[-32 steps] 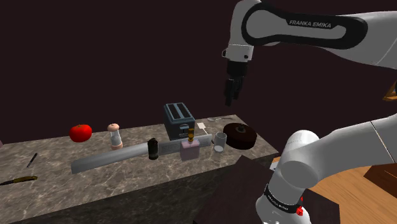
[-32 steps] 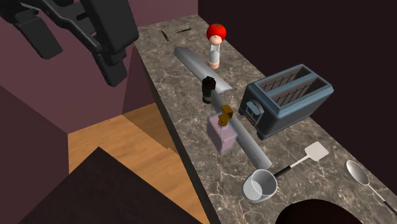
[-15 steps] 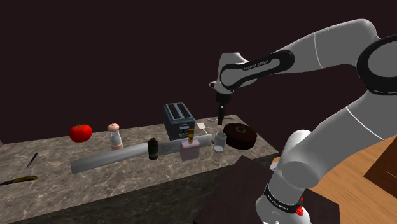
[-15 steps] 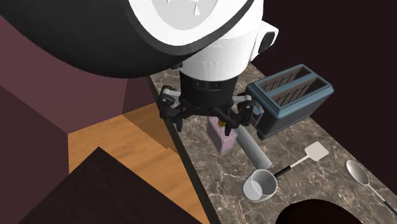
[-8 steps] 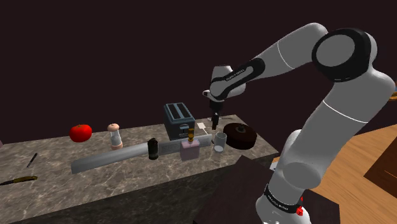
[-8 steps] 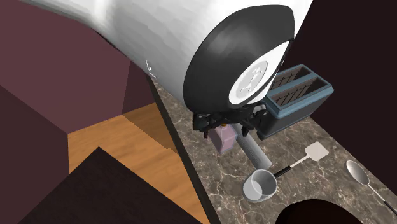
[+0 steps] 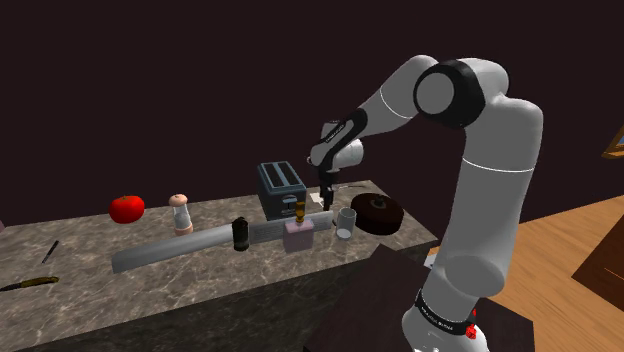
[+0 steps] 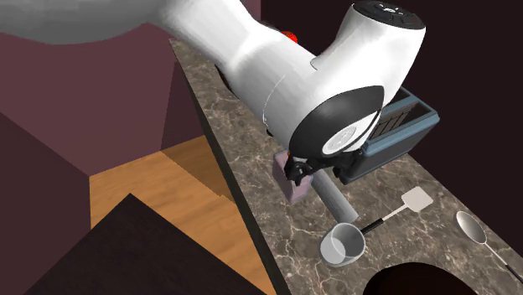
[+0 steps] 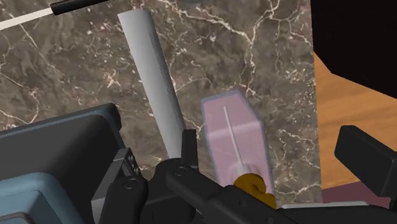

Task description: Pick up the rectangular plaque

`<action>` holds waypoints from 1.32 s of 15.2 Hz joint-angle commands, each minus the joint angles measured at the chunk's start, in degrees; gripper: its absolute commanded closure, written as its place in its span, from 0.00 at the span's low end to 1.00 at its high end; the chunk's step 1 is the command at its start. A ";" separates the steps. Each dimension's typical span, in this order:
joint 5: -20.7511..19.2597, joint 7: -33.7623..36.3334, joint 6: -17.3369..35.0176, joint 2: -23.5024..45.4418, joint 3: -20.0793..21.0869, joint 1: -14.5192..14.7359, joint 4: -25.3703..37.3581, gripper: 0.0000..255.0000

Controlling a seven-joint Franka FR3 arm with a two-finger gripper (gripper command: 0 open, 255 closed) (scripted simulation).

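Leftward in the shoulder view and a little lower than half a second earlier, the claw hung over the end of the table by the toaster's front, while nothing on the marble had shifted. Its fingers stood apart with nothing gripped.

Nearest, under the claw and in the gap between the fingers in the wrist view, stood the pink soap dispenser with its gold pump; neither finger touched it. Just beside the dispenser, on the toaster side, lay the long grey rectangular plaque, flat on the table. It sat off toward one finger, not in the gap. Its long axis ran away from the claw, roughly square to the line on which the fingers would close, so its narrow width faced the grip.

By that reading, the claw needed a short sideways shift toward the blue-grey toaster before going down, and the dispenser was the likeliest thing to be knocked.

Farther off, in the shoulder view, a separate long grey piece stretched on toward that view's left, past a small black jar standing by it, with a shaker and a red tomato beyond.
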 commanded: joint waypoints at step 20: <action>12.18 -19.47 9.64 28.51 10.31 -9.11 19.27 1.00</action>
